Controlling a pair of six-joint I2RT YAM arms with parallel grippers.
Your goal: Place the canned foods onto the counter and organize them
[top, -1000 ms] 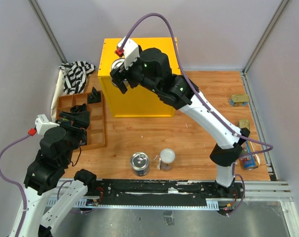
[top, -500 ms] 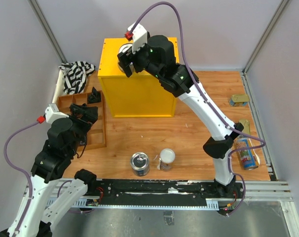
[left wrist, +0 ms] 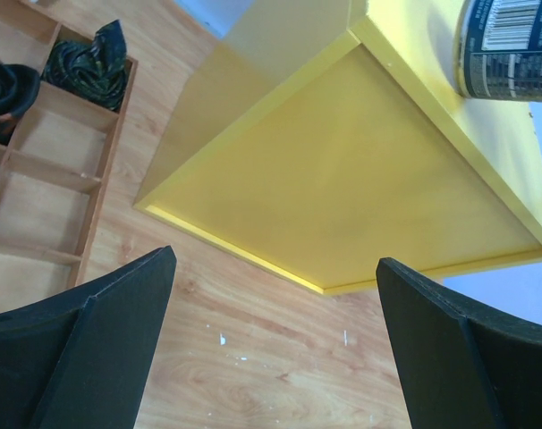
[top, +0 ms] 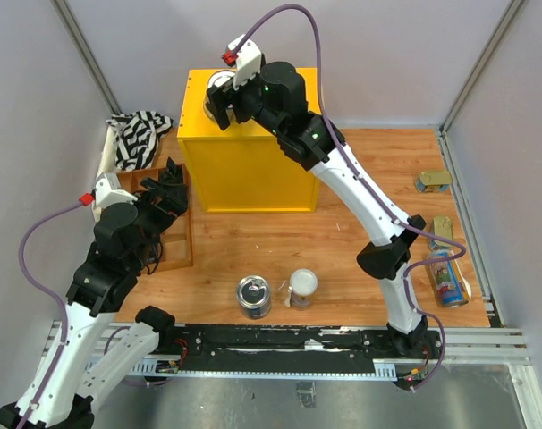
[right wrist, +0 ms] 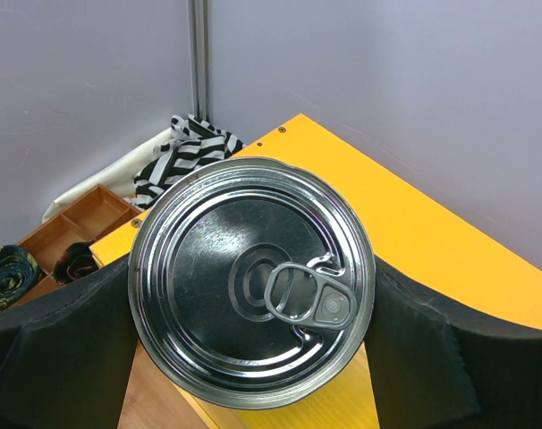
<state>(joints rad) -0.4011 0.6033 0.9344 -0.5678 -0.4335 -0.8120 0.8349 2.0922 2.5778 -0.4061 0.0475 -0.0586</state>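
My right gripper is shut on a wide blue-labelled, silver-topped can at the far left part of the yellow counter's top. In the right wrist view the can sits between my black fingers over the counter. The left wrist view shows it at the counter's edge. My left gripper is open and empty over the tray's right side. A second wide can and a slim white-lidded can stand near the front. Another slim can lies at the right. Two gold tins lie at the right edge.
A brown wooden compartment tray with small black objects lies left of the counter. A striped cloth lies behind it. Grey walls close in the table on the left, back and right.
My right gripper has carried the can back over the counter's far left part. My left arm has shifted a little towards the counter's front.
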